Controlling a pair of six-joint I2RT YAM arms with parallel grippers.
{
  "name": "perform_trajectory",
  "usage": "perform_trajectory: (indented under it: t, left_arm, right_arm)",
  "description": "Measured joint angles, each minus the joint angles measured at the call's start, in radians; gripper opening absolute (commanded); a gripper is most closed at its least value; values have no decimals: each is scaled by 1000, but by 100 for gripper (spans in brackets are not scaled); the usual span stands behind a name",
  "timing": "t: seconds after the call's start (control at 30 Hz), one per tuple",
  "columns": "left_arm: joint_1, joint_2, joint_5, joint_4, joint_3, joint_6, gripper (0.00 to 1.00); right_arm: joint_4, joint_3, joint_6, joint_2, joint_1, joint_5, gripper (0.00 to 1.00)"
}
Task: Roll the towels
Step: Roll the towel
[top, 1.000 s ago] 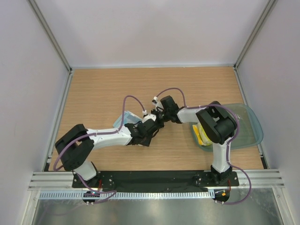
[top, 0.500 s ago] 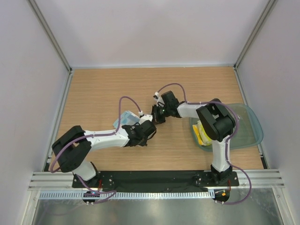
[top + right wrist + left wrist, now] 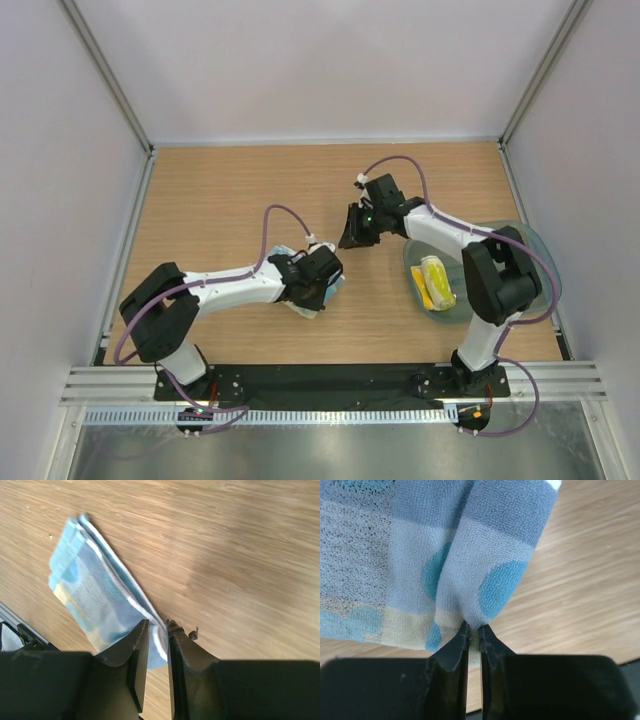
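Left gripper (image 3: 474,630) is clamped on the folded edge of the light blue spotted soft towel (image 3: 445,555), lying mid-way across the light wooden table (image 3: 580,590). Right gripper (image 3: 157,625) is narrowly parted, empty, apart from it.

A lab robot cell: white panel walls (image 3: 320,70) on aluminium posts (image 3: 105,70) enclose a wooden tabletop (image 3: 220,190). A black mounting plate (image 3: 330,378) and cable duct (image 3: 330,416) line its near edge.
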State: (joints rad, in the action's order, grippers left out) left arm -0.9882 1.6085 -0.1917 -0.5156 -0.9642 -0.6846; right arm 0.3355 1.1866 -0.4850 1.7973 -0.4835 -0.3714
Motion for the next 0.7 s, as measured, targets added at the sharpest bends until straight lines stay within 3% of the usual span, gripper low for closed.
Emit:
perform_trajectory:
  t: [0.3, 0.7]
  left_arm:
    - [50, 10, 254, 4, -46, -104, 0]
    - [261, -14, 605, 237, 153, -335, 0]
  right_arm:
    - [97, -50, -10, -201, 0, 68, 38]
    - [165, -90, -10, -253, -1, 69, 40]
